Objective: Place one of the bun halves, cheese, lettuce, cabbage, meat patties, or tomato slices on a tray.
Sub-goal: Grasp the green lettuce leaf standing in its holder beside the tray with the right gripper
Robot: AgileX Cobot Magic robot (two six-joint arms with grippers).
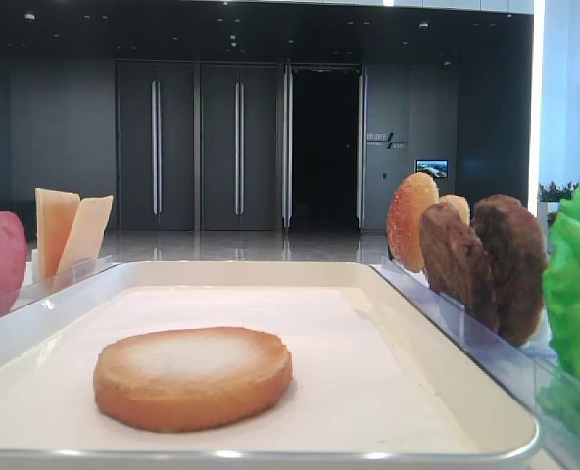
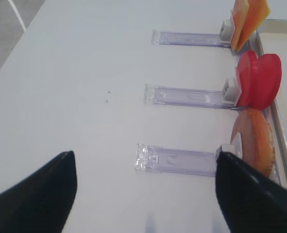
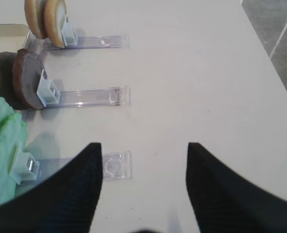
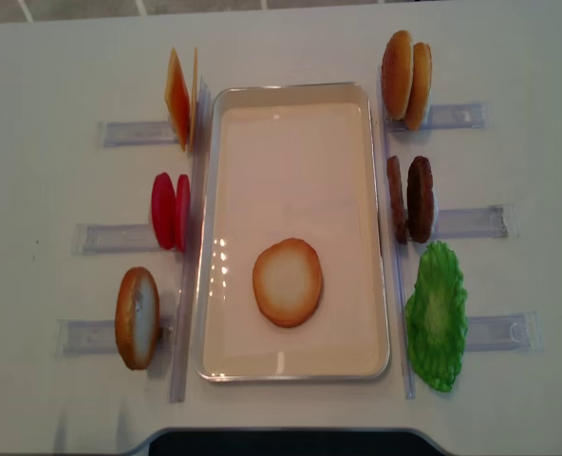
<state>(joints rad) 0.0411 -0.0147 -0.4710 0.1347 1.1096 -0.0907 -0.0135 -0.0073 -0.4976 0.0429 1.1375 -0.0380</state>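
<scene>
One bun half [image 4: 288,282] lies flat on the tray [image 4: 290,91], pale toasted face up, in the lower middle of the overhead frame and apart from every rim. In the low front view the same bun half [image 1: 193,378] sits in the lower left centre, close to the near edge of the tray [image 1: 270,274].

Left of the tray in the overhead view, top to bottom: cheese [image 4: 179,99] on edge, tomato slices [image 4: 170,211] on edge, another bun half [image 4: 137,317] on edge. Each stands at the inner end of a clear plastic holder [image 4: 110,237] on the white bench [image 4: 63,66].

Right of the tray, top to bottom: two bun halves [image 4: 405,80] upright side by side, two meat patties [image 4: 410,199] upright, lettuce [image 4: 436,316] at lower right.

Right wrist view: the right hand [image 3: 143,160] hovers over bare bench, its dark fingers [image 3: 221,189] about half open with nothing between them. Lettuce [image 3: 3,145] at the left edge, meat patties [image 3: 17,80] above it, bun halves [image 3: 46,19] at upper left.

Left wrist view: the left hand [image 2: 143,194] likewise released, fingers [image 2: 37,194] at the lower corners, wide gap, nothing held. Cheese [image 2: 249,19] upper right, tomato slices [image 2: 259,80] mid right, bun half [image 2: 254,141] lower right, touching its holder [image 2: 177,160].
</scene>
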